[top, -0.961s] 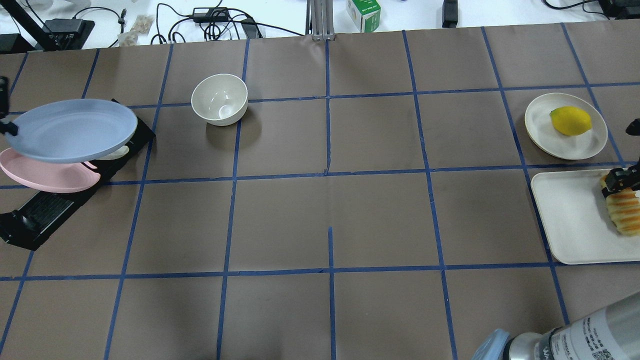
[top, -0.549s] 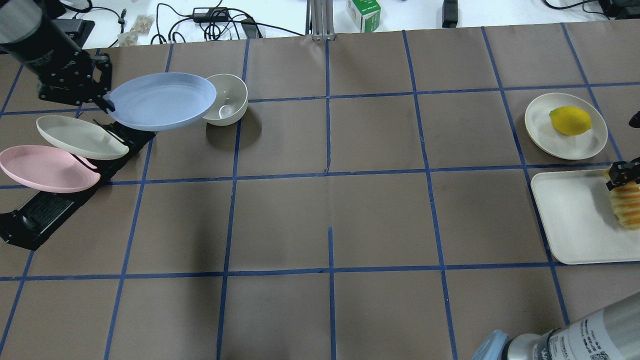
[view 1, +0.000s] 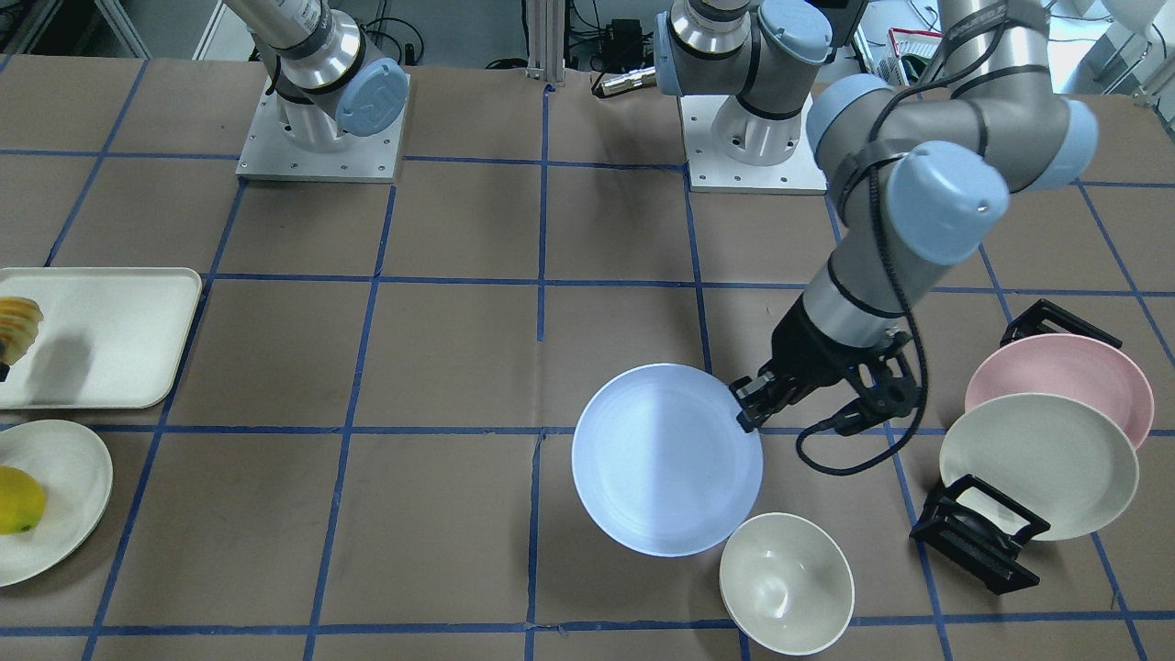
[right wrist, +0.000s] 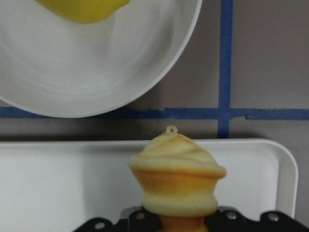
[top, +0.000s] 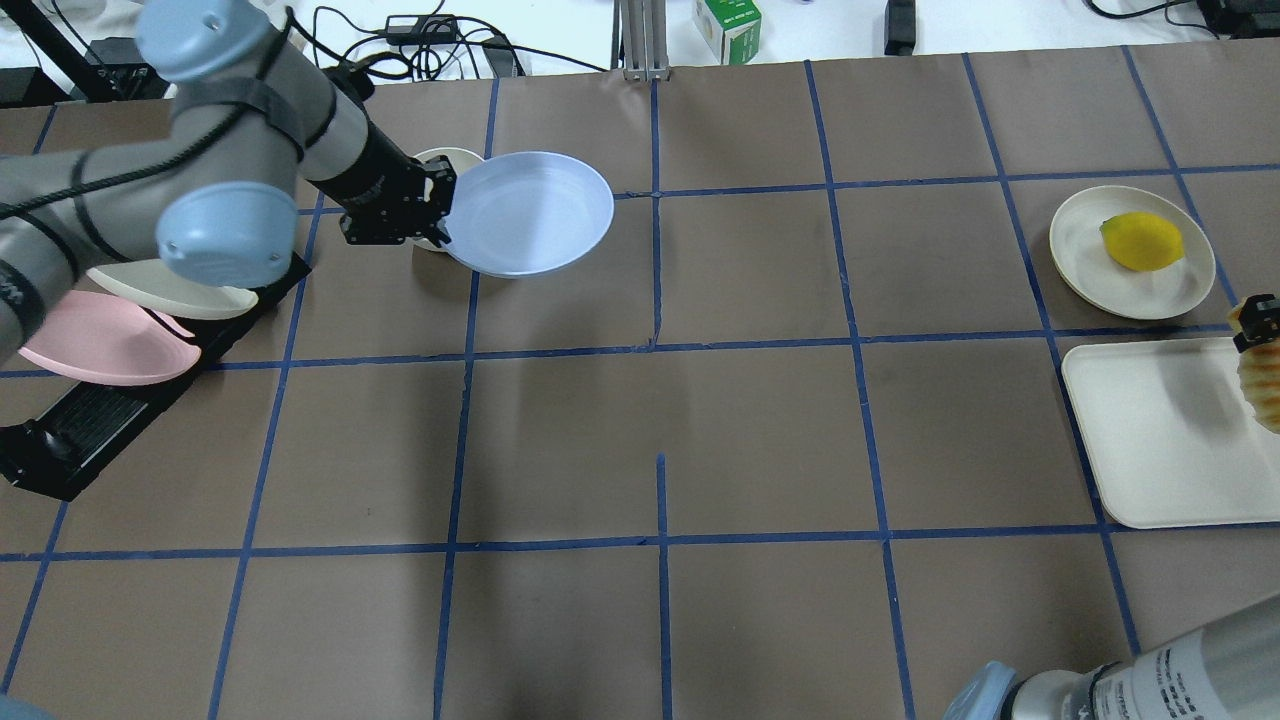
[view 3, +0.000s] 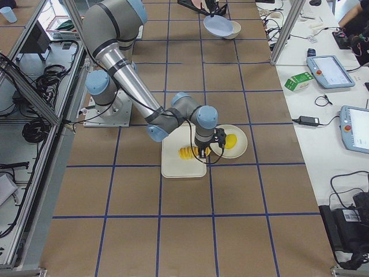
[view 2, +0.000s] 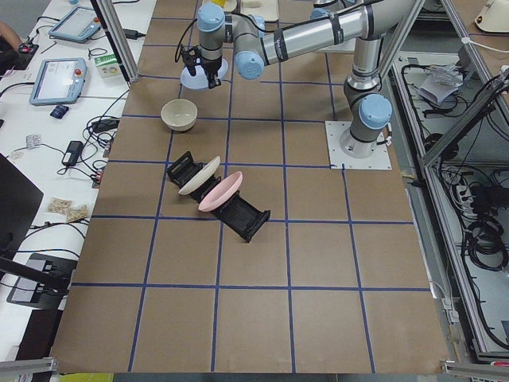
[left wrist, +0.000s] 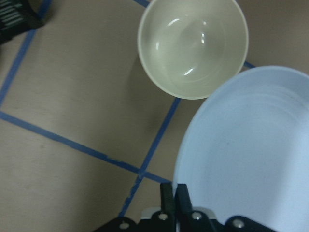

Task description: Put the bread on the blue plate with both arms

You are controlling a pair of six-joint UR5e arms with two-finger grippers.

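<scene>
My left gripper [top: 440, 215] is shut on the rim of the pale blue plate [top: 530, 212] and holds it in the air, level, next to the cream bowl [view 1: 785, 583]. The plate also shows in the front view [view 1: 665, 459] and the left wrist view [left wrist: 251, 159]. My right gripper [top: 1255, 320] is shut on one end of the striped yellow-orange bread [top: 1262, 385] and holds it a little above the white tray [top: 1150, 440], at the view's right edge. The bread shows in the right wrist view [right wrist: 176, 179] and in the front view [view 1: 18, 326].
A yellow lemon [top: 1142, 241] lies on a cream plate [top: 1100, 270] beyond the tray. A black rack [view 1: 978, 542] holds a pink plate [view 1: 1056, 367] and a cream plate [view 1: 1037, 464] on the robot's left side. Cables and a green carton [top: 727, 28] lie past the table's far edge.
My left arm has carried the blue plate from over the rack rightward, past the bowl. My right gripper has shifted the bread further toward the overhead view's right edge.
</scene>
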